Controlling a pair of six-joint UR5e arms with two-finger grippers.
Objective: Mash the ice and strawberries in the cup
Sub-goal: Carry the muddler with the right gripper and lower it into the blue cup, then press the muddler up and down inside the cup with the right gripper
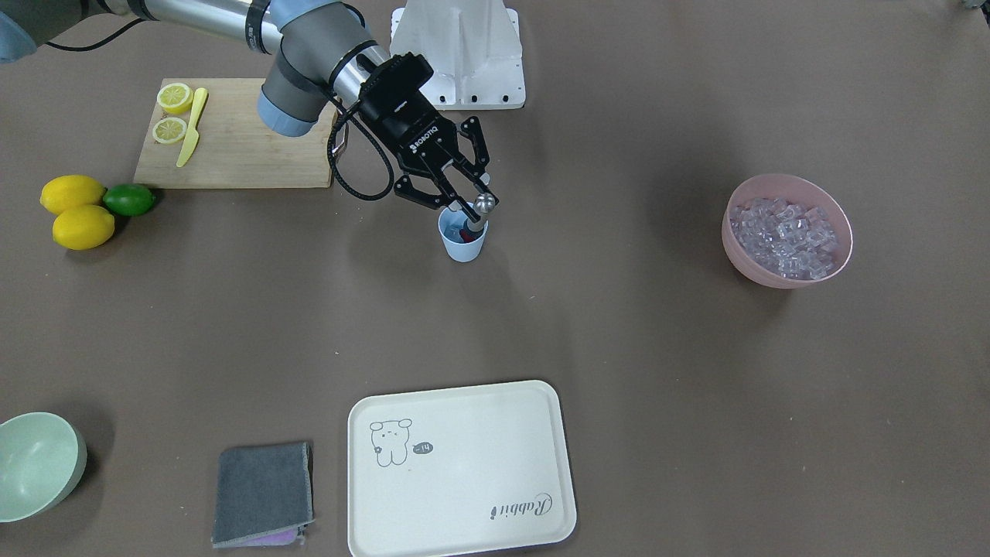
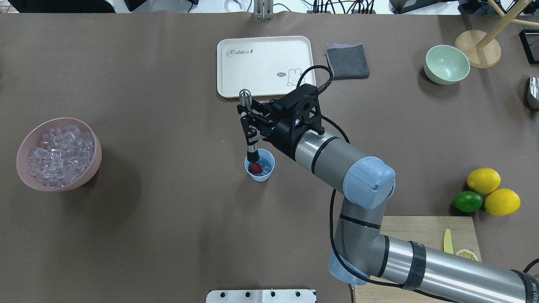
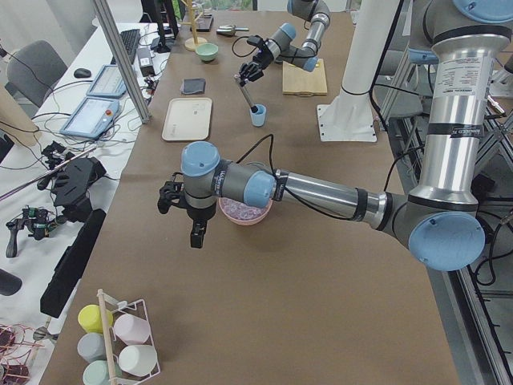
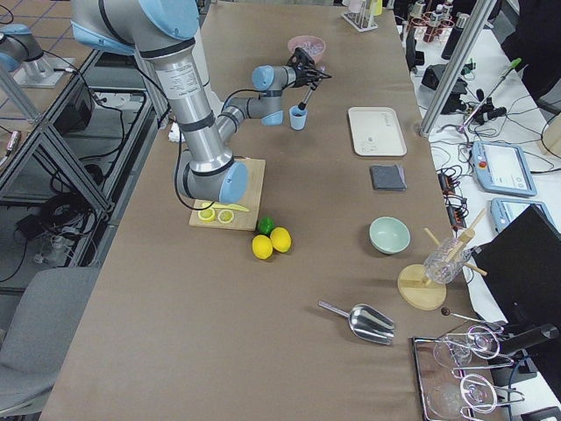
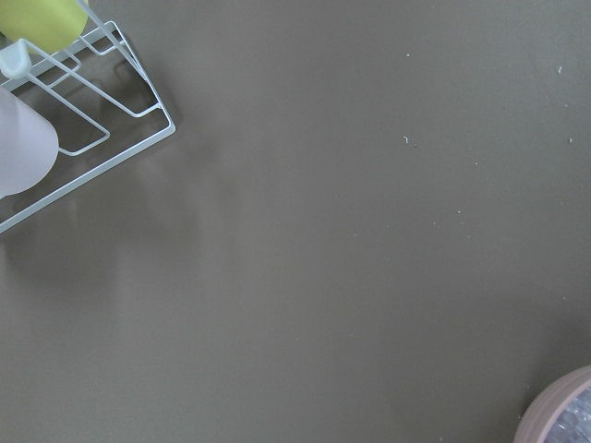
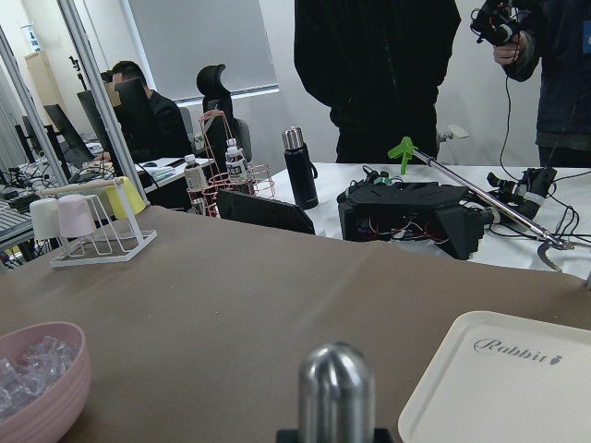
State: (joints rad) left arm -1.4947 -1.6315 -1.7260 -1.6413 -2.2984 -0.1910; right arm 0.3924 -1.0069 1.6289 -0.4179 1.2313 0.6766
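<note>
The light-blue cup (image 2: 265, 174) stands mid-table with a red strawberry (image 2: 255, 168) inside it. My right gripper (image 2: 249, 126) is shut on a metal muddler (image 2: 245, 99), held nearly upright, and the muddler's dark lower end rests on the strawberry in the cup (image 1: 462, 246). The muddler's rounded top (image 6: 336, 388) fills the bottom of the right wrist view. Ice (image 2: 59, 151) fills the pink bowl (image 2: 96, 162) far to the left. My left gripper (image 3: 195, 231) hangs beside that bowl (image 3: 244, 216); I cannot tell whether it is open or shut.
A cream tray (image 1: 464, 464), a grey cloth (image 1: 263, 491) and a pale green bowl (image 1: 35, 464) lie across the table from the robot. A cutting board (image 1: 240, 147) holds lemon halves and a yellow knife, with two lemons and a lime (image 1: 128, 199) beside it. A cup rack (image 3: 120, 349) stands at the table's end.
</note>
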